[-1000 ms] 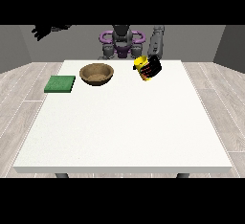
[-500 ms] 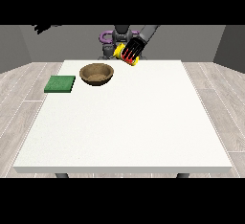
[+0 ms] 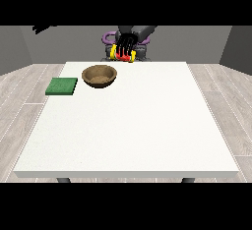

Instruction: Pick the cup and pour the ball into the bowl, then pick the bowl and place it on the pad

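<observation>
At the view's far left, the other hand [image 3: 43, 27] hangs raised, well clear of the table; whether its fingers are spread or curled cannot be told. On the white table [image 3: 133, 126], a green pad [image 3: 62, 86] lies flat near the left edge. Just right of it sits the brown bowl [image 3: 100, 75], upright. Further right, above the table's far edge, a black hand [image 3: 126, 41] wraps its fingers round the yellow-and-red cup [image 3: 123, 54], held aloft and tilted. No ball can be made out. No writing or labels are legible anywhere.
</observation>
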Action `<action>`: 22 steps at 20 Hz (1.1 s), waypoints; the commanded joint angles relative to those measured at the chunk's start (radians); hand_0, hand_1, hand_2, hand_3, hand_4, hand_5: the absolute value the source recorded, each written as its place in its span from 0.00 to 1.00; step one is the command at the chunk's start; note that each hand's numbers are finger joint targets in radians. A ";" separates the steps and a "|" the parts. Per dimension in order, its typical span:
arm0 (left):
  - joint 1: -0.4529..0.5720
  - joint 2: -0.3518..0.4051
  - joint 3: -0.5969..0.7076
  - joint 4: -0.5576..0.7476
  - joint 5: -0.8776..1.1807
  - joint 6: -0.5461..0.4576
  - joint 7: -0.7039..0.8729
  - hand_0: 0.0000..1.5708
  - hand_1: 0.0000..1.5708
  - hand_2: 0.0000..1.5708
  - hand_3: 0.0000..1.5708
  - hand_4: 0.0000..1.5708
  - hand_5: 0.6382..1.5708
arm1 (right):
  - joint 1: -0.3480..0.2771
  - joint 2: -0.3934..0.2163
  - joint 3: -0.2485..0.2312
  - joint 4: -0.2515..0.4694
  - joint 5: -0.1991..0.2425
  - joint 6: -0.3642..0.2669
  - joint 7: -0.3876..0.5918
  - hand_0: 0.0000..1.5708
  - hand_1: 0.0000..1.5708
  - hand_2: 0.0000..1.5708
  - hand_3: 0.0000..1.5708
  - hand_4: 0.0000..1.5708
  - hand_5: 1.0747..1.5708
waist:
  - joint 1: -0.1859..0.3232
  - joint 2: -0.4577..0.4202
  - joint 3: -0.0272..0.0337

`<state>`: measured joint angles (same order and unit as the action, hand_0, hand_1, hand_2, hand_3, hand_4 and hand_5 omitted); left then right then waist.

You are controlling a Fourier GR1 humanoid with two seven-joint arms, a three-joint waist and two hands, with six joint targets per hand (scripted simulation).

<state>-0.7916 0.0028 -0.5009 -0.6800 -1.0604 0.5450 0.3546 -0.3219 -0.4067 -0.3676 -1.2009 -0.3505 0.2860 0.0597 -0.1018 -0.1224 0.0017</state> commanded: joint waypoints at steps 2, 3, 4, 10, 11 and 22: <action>-0.056 -0.003 -0.113 -0.044 -0.107 -0.115 0.140 0.00 0.00 1.00 0.89 0.59 0.99 | -0.027 -0.036 -0.030 0.063 -0.009 0.020 -0.027 0.00 0.00 0.00 0.12 0.28 1.00 | 0.033 0.025 -0.0007; -0.083 0.013 -0.061 0.023 -0.151 -0.118 0.129 0.00 0.00 1.00 0.90 0.57 0.99 | 0.054 -0.030 -0.031 0.037 -0.021 0.072 -0.056 0.00 0.00 0.00 0.17 0.28 1.00 | 0.007 0.004 -0.0006; -0.070 -0.002 -0.071 0.024 -0.170 -0.122 0.165 0.00 0.00 1.00 0.91 0.55 0.99 | 0.031 0.014 0.012 -0.010 0.002 0.023 -0.027 0.00 0.00 0.00 0.16 0.29 1.00 | -0.008 -0.004 -0.0014; -0.082 0.041 -0.078 0.024 -0.307 -0.084 0.196 0.32 0.32 1.00 0.94 0.34 0.95 | 0.038 0.026 -0.011 0.014 0.001 0.013 -0.095 0.00 0.00 0.00 0.26 0.27 1.00 | 0.020 0.087 -0.0014; -0.095 -0.002 -0.100 -0.035 -0.294 -0.218 0.208 0.49 0.49 1.00 0.94 0.27 0.94 | 0.054 0.002 -0.030 0.063 0.000 0.020 -0.083 0.00 0.00 0.00 0.28 0.28 1.00 | 0.053 0.023 -0.0012; -0.135 0.030 -0.069 -0.079 -0.351 -0.365 0.034 0.00 0.00 0.79 1.00 0.59 1.00 | -0.004 -0.011 -0.033 0.039 -0.032 0.015 -0.060 0.00 0.00 0.00 0.19 0.30 1.00 | 0.046 0.074 -0.0015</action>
<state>-0.9050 0.0139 -0.5918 -0.7257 -1.4062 0.2491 0.4606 -0.3232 -0.3931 -0.3788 -1.1829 -0.3692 0.2932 0.0002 -0.0757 -0.0449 0.0001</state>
